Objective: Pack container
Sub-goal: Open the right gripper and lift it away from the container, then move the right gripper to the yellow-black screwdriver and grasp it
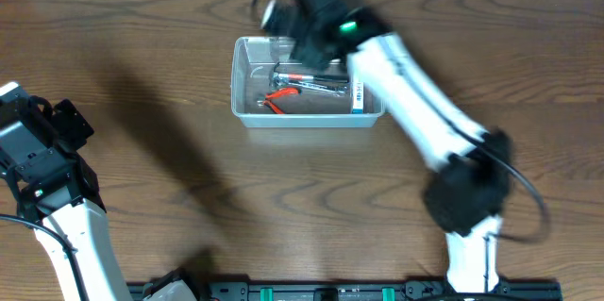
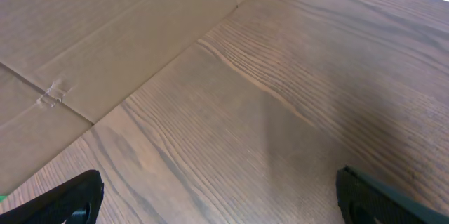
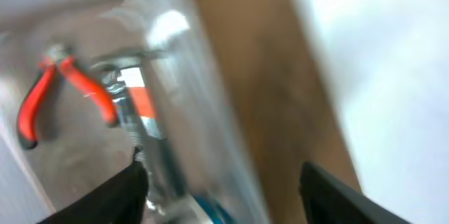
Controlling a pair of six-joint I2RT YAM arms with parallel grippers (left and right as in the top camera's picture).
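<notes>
The clear plastic container (image 1: 247, 114) stands at the back middle of the table. It holds red-handled pliers (image 1: 276, 101), a hammer with a red mark (image 1: 311, 81), a metal wrench and a small blue-and-white box (image 1: 358, 95). My right gripper (image 1: 300, 20) is blurred above the container's far edge; in the right wrist view it (image 3: 223, 194) is open and empty over the container wall (image 3: 184, 76), with the pliers (image 3: 63, 87) and wrench (image 3: 137, 115) below. My left gripper (image 2: 217, 199) is open and empty over bare wood at the left (image 1: 42, 141).
A brown cardboard sheet (image 2: 91, 34) lies by the table edge in the left wrist view. A white surface (image 3: 393, 76) lies beyond the table's far edge. A dark rail (image 1: 330, 292) runs along the front edge.
</notes>
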